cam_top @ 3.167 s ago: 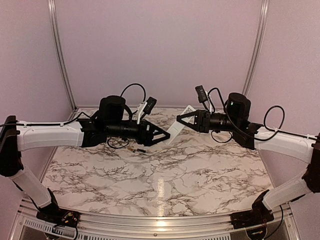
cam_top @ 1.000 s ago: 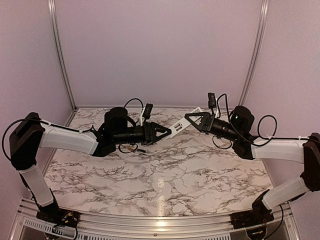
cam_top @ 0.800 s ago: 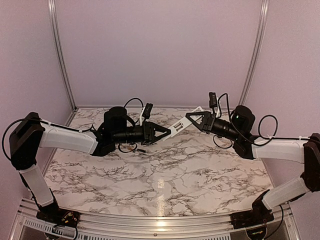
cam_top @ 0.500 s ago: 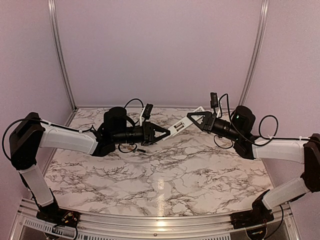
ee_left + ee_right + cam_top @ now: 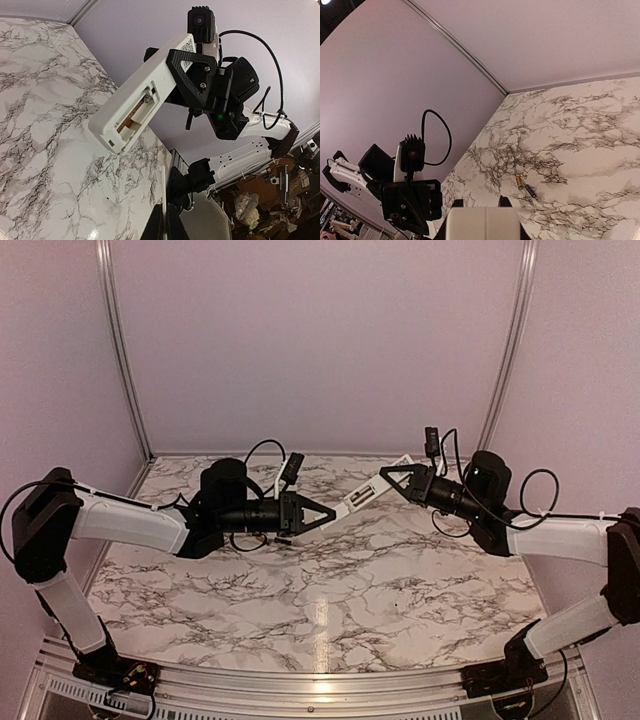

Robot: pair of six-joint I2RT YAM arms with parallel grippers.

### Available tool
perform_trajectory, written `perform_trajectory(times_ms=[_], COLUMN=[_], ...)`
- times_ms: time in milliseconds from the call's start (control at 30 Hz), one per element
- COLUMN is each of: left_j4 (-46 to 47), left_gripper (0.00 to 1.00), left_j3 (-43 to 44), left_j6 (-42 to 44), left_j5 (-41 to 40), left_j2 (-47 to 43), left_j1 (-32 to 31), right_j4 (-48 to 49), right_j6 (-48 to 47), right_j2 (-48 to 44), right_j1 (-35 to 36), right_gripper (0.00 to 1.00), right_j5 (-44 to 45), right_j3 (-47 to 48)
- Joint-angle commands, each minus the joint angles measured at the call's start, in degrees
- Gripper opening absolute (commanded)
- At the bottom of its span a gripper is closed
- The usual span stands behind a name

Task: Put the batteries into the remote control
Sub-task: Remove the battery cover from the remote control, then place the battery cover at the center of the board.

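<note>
The remote control (image 5: pixel 358 496) is a slim white bar held slanting above the table, my right gripper (image 5: pixel 386 481) shut on its upper half. In the left wrist view the remote control (image 5: pixel 131 111) shows an uncovered battery recess with copper contacts and no battery inside. My left gripper (image 5: pixel 165 205) is shut on a thin white cover plate (image 5: pixel 163 185), seen edge-on, just off the remote's low end. Two batteries (image 5: pixel 519 182) lie side by side on the marble. In the top view they (image 5: pixel 283 538) are half hidden under the left arm.
The marble table (image 5: pixel 330 610) is ringed by pale walls and an aluminium rail (image 5: pixel 300 695) along the near edge. The left arm's wrist camera (image 5: pixel 411 150) faces the right wrist view. In the left wrist view, clutter (image 5: pixel 280 200) lies beyond the table edge.
My left gripper has closed on the thin cover plate and drawn back slightly left and down from the remote. The right gripper has carried the remote a little to the right.
</note>
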Motion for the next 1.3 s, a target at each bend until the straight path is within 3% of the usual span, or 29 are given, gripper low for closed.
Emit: perform_trajectory(times_ms=[0,200,600,833,1267], left_j4=[-12.0,-25.2,-31.2,-30.2,-38.7], left_gripper=[0.0,0.0,0.0,0.03,0.41], left_j3=[-2.0,-6.6,-8.1,-7.8,-5.3], left_j6=[8.5,14.7,18.8,18.2,21.7], left_j5=[-1.2,-3.9,-4.6,-4.3,-11.9], left_j2=[-4.1,-5.0,0.9,4.1,2.9], left_j1=[-0.1,-0.3,-0.3,-0.4,-0.3], right_j4=[-0.8,-2.0,-1.0,-1.7,-9.5], right_j6=[-1.2,-2.6,-3.7,-4.7,-7.8], right_j2=[-0.3,-0.7,0.8,1.8,3.8], right_j1=[-1.9,-2.5,-2.4,-2.5,-2.5], right_gripper=[0.0,0.0,0.0,0.0,0.0], right_j5=[-0.4,-2.1,-7.7,-11.6,-13.7], right_j3=[-1.2,-1.7,-1.6,-0.9,2.0])
